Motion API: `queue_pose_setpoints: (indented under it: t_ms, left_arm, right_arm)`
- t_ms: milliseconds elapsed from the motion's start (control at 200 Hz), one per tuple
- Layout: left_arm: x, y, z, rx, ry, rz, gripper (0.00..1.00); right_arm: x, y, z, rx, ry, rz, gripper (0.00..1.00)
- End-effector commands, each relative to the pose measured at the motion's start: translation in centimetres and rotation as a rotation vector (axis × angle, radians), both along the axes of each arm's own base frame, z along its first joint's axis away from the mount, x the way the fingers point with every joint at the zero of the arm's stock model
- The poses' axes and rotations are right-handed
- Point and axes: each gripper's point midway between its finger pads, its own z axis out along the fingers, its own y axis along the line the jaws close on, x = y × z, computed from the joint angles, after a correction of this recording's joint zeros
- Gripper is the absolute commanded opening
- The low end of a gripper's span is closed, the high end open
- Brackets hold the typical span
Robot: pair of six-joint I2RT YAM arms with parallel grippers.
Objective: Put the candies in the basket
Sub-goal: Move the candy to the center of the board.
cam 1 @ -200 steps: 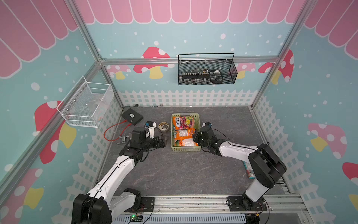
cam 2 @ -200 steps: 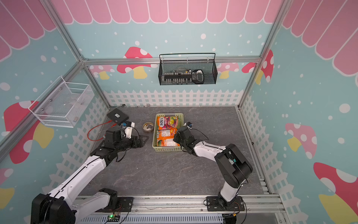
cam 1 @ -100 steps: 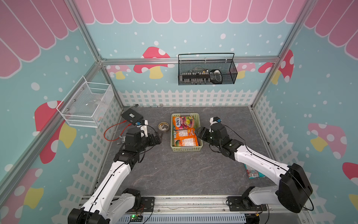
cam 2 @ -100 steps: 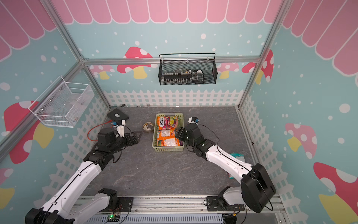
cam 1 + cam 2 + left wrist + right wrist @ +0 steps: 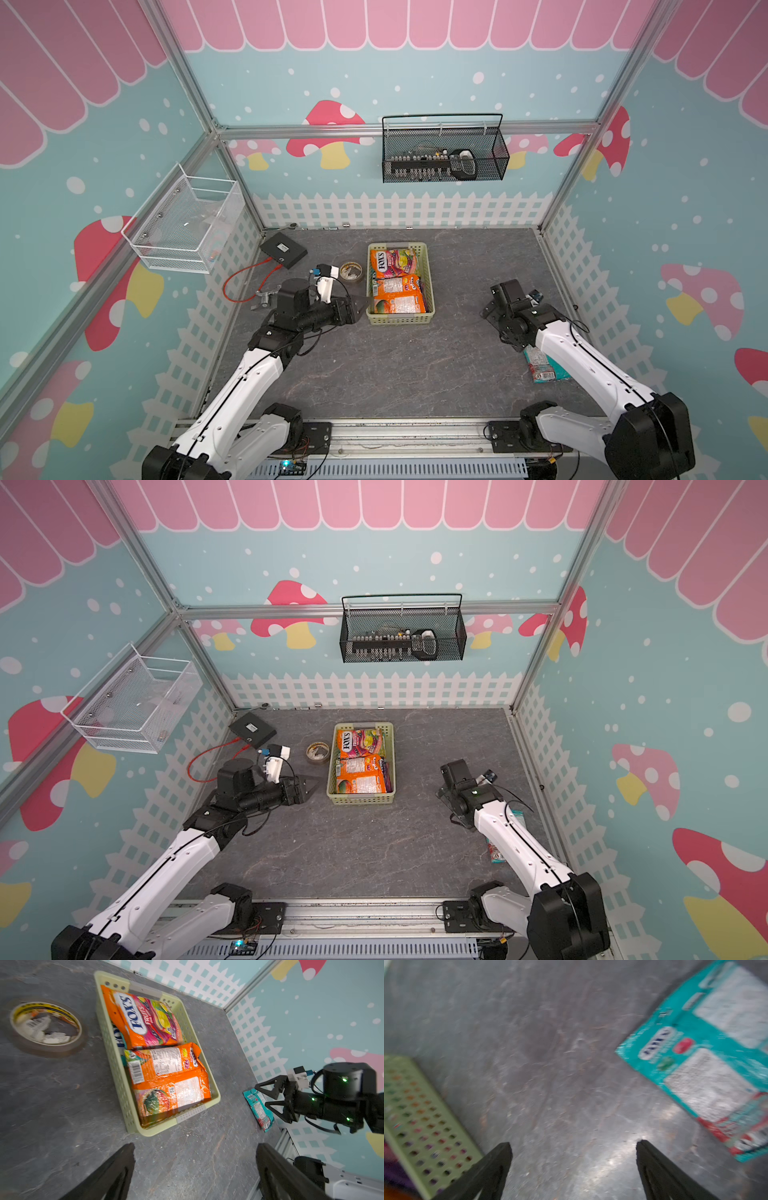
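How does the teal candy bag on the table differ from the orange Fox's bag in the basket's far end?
Place: the teal bag lies on the table, outside the basket; the orange bag lies inside it.
Colour: the teal bag is teal and red; the orange bag runs orange to pink.
Face: the teal bag shows mostly fine print; the orange bag its big logo.
Both are flat crinkly bags.

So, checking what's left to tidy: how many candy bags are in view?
3 plainly: an orange-pink FOX'S bag and an orange bag in the basket, a teal bag on the table by the right arm. A teal edge and a purple edge underneath hint at more, hidden.
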Motion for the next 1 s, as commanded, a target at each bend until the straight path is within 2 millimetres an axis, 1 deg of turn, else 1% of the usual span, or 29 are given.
queue_pose_setpoints:
  t_ms: [0,65,165,220,295,355,420,495,535,575,615,665,695,730,896,991]
  left_arm:
    - [-1.4,-1.9,0.4,-0.011,-0.009,-0.065,0.93]
    - [-1.6,-2.5,0.4,-0.007,-0.015,-0.077,0.92]
    - [-1.7,-3.0,0.4,-0.015,-0.009,-0.100,0.88]
    - [-1.6,-3.3,0.4,-0.015,-0.005,-0.111,0.87]
    - [-1.6,-3.4,0.3,-0.016,0.004,-0.119,0.87]
    - [-1.6,-3.4,0.1,-0.011,0.002,-0.118,0.88]
    - [-1.3,-3.3,-0.1,0.002,-0.004,-0.109,0.88]
    - [-1.1,-3.2,-0.2,0.018,-0.009,-0.107,0.88]
    - [-1.0,-3.2,-0.2,0.024,-0.010,-0.107,0.89]
    - [-0.9,-3.2,0.0,0.026,-0.013,-0.105,0.89]
    - [-0.8,-3.2,-0.1,0.031,-0.012,-0.100,0.89]
    - [-0.6,-3.1,-0.1,0.036,-0.014,-0.090,0.90]
    - [-0.5,-3.0,-0.3,0.042,-0.010,-0.083,0.90]
    - [-0.3,-3.0,-0.4,0.045,-0.008,-0.081,0.90]
    - [-0.1,-2.9,-0.9,0.055,0.003,-0.072,0.93]
    - [-0.1,-2.8,-1.0,0.061,0.001,-0.065,0.94]
  right_arm:
    - [-4.5,-5.1,-0.1,-0.111,0.079,-0.241,0.98]
    - [-5.8,-6.8,0.1,-0.124,0.075,-0.335,0.97]
    - [-7.4,-9.1,0.2,-0.146,0.082,-0.434,0.94]
    - [-8.2,-10.1,0.0,-0.145,0.096,-0.470,0.93]
    - [-9.9,-11.3,-0.2,-0.148,0.130,-0.543,0.92]
    - [-11.0,-12.1,-0.5,-0.146,0.154,-0.596,0.92]
    - [-11.9,-12.5,-0.9,-0.126,0.157,-0.640,0.94]
    - [-12.6,-13.0,-1.5,-0.110,0.139,-0.688,0.93]
    - [-12.6,-13.3,-1.5,-0.105,0.110,-0.697,0.90]
    - [-12.4,-13.5,-1.5,-0.093,0.073,-0.705,0.85]
    - [-12.1,-13.5,-1.7,-0.072,0.040,-0.705,0.75]
    - [-11.7,-13.3,-2.0,-0.042,0.000,-0.690,0.56]
    - [-11.5,-13.0,-2.4,-0.023,-0.012,-0.686,0.50]
    - [-11.5,-12.9,-2.9,-0.005,-0.014,-0.686,0.49]
    - [-11.6,-12.2,-5.3,0.065,0.049,-0.714,0.48]
    - [-11.1,-12.3,-5.6,0.081,0.041,-0.725,0.46]
